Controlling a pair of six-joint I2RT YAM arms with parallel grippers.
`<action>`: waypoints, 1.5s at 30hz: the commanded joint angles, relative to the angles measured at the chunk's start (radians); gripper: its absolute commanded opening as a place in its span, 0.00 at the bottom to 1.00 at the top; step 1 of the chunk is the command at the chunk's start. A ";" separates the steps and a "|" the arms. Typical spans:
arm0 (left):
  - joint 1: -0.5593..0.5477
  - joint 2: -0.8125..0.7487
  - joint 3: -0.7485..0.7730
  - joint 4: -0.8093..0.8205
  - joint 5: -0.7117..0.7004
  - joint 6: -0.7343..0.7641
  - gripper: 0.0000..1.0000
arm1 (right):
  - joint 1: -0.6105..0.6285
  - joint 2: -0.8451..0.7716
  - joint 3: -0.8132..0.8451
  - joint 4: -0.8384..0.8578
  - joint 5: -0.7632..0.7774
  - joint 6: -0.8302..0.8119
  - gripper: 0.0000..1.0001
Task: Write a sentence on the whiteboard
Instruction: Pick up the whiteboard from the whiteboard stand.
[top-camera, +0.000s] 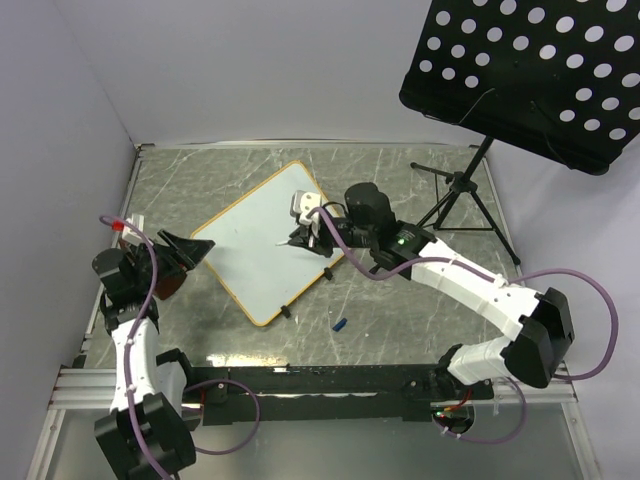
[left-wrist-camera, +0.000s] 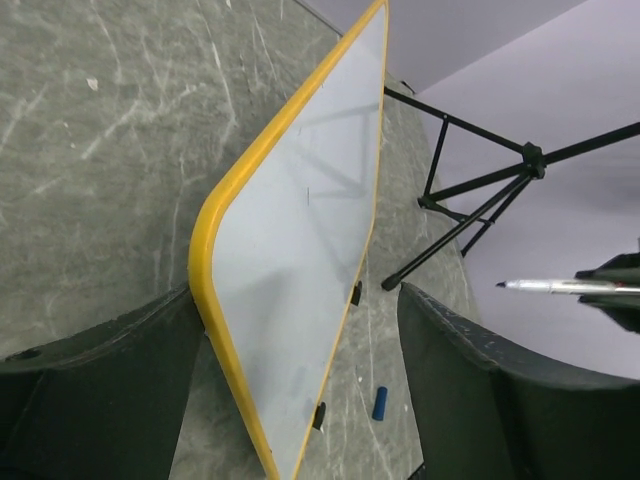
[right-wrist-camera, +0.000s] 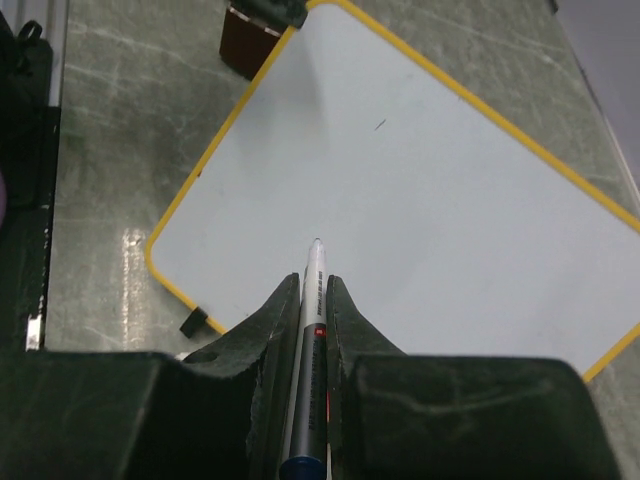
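Looking down, we see the whiteboard (top-camera: 255, 265) lying flat on the table (top-camera: 390, 330), turned diagonally. Its white face is ringed by a thin yellow-orange frame with rounded corners, and there are black clip feet (right-wrist-camera: 193, 322) on one long edge. One tiny dark stroke (right-wrist-camera: 380, 125) marks it. The left gripper (top-camera: 196, 255) stands wide, held above the whiteboard's left corner. The right gripper (right-wrist-camera: 313, 290) pinches a marker (right-wrist-camera: 316, 262) above the whiteboard's face; the tip does not touch it. A small blue cap (top-camera: 339, 325) lies just off the footed edge. The right wrist view cuts off one whiteboard corner.
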 joint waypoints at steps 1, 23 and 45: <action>-0.037 0.031 0.019 0.037 0.049 0.005 0.78 | 0.005 0.026 0.130 -0.045 -0.094 -0.099 0.00; -0.072 -0.024 0.029 -0.007 0.016 0.071 0.77 | -0.192 0.012 0.347 -0.608 -0.351 -0.166 0.00; -0.098 -0.040 0.022 -0.004 0.016 0.062 0.74 | 0.127 0.039 0.129 -0.233 -0.061 -0.103 0.00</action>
